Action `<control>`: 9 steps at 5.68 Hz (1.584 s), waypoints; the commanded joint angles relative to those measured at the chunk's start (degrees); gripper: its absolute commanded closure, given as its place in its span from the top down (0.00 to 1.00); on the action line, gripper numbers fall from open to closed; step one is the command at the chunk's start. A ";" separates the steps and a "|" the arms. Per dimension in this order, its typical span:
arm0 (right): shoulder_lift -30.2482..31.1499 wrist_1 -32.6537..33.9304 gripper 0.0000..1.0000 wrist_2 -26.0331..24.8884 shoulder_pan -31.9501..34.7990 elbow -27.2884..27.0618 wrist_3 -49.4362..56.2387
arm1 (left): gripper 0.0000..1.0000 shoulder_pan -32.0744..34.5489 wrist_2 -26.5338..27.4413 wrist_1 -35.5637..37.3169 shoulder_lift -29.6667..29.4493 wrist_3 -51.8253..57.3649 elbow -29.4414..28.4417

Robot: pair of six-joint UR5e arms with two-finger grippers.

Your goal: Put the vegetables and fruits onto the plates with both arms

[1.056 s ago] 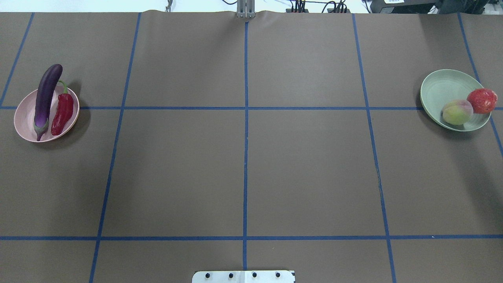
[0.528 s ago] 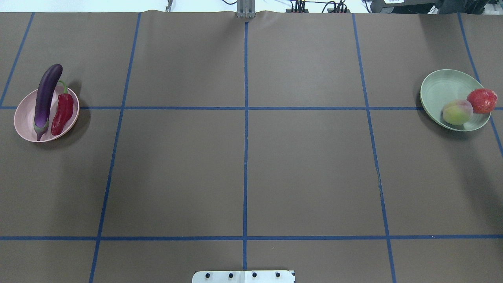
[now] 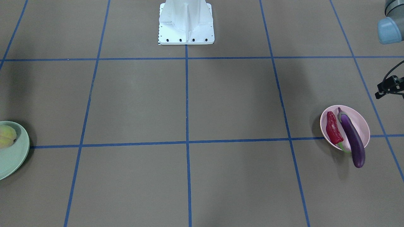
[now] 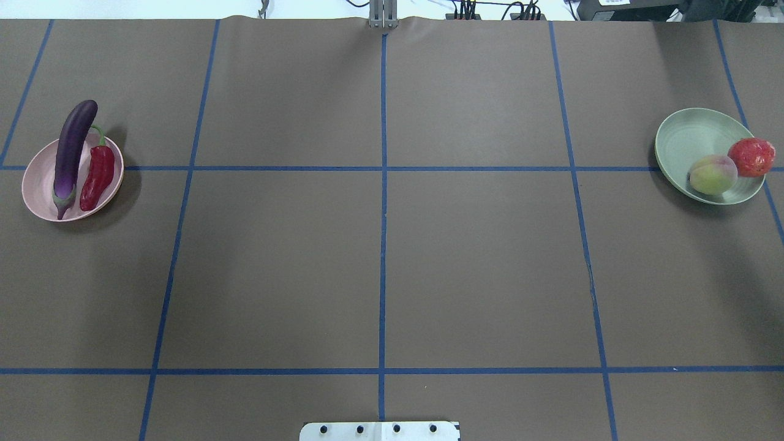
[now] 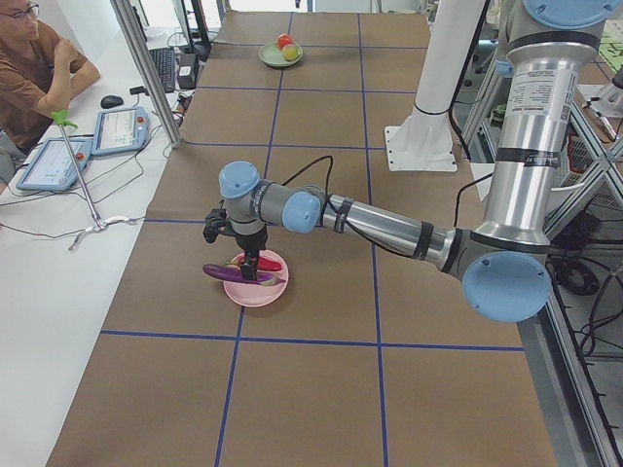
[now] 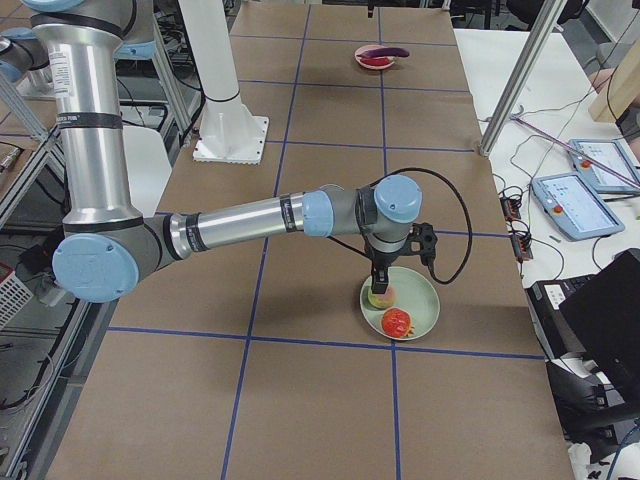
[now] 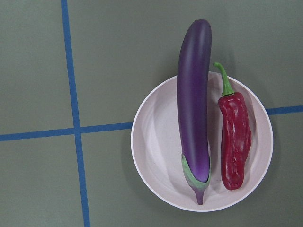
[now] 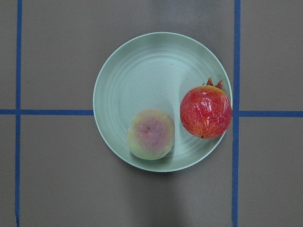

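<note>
The purple eggplant and the red chili pepper lie side by side on the pink plate at the table's left end; the eggplant's tip overhangs the far rim. The left wrist view looks straight down on them. The peach and the pomegranate sit on the mint green plate at the right end, also in the right wrist view. My left gripper hangs above the pink plate and my right gripper above the green plate. Both show only in side views, so I cannot tell whether they are open.
The white pedestal base stands at the robot's side of the table. Blue tape lines divide the brown table cover. A seated operator, tablets and a metal post are beyond the far table edge.
</note>
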State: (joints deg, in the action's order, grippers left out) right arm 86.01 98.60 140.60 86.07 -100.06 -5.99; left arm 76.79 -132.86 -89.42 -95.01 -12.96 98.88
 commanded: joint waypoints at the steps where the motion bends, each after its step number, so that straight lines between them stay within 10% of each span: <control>1: -0.05 0.01 1.00 -0.06 -0.55 0.66 0.37 | 1.00 3.00 -4.57 -0.23 2.36 4.83 -2.01; 9: -0.93 0.28 1.00 -4.63 -1.34 1.45 0.11 | 1.00 8.64 -4.42 -0.67 5.10 4.96 0.08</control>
State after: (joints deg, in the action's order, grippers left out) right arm 84.81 98.94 136.28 84.78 -98.70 -5.73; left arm 85.38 -137.30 -90.32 -89.98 -7.93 98.65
